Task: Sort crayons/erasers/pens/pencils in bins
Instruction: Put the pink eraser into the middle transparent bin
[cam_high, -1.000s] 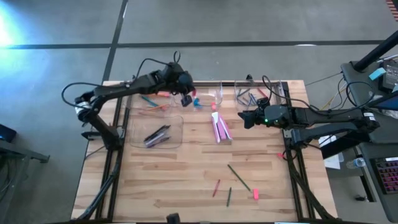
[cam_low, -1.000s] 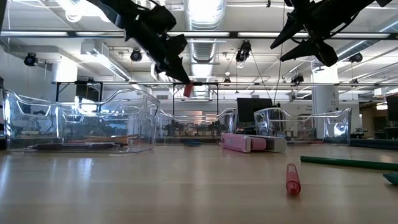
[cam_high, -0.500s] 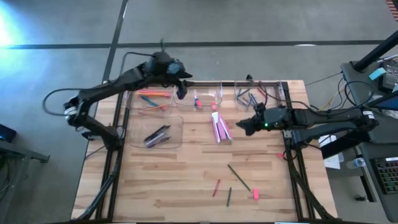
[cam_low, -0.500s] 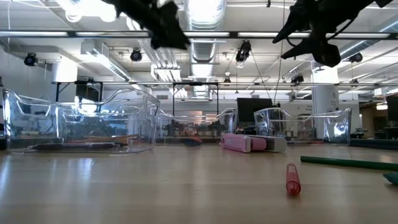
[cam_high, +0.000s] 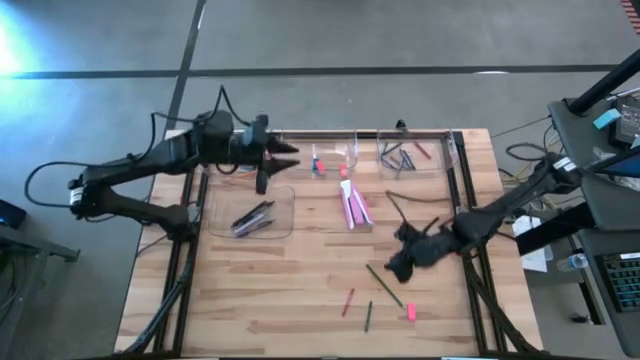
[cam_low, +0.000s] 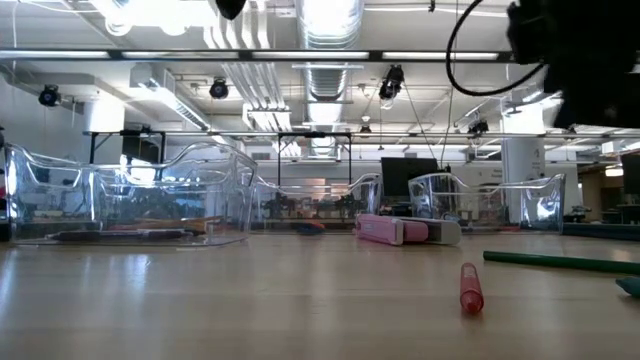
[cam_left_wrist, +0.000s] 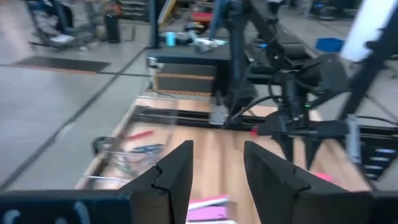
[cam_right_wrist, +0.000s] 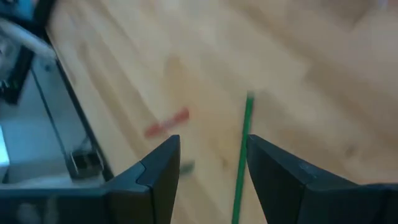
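Erasers, small chunky pink and blue blocks (cam_high: 343, 171), lie in the middle one of the clear plastic bins (cam_high: 352, 150) along the far edge. A second ago the left gripper (cam_left_wrist: 217, 168) hung over that bin pinching a small reddish piece. Now its fingers stand moderately apart with nothing between them, and the arm has drawn back to the left, over the far-left bin (cam_high: 222, 172). I judge that the piece was dropped there, though I cannot pick it out among the others.

The right gripper (cam_high: 395, 268) has swung from beside the far-right bin (cam_high: 447, 152) toward the near side. Its fingers are wide and empty, moving well above the long green pencil (cam_right_wrist: 244, 143) on the wooden table (cam_high: 250, 290).

So one item is sorted, and the next pick looks to be that pencil. A short red crayon (cam_high: 348, 300), a darker green stick (cam_high: 368, 316) and a loose pink eraser (cam_high: 411, 313) lie near it, unsorted.
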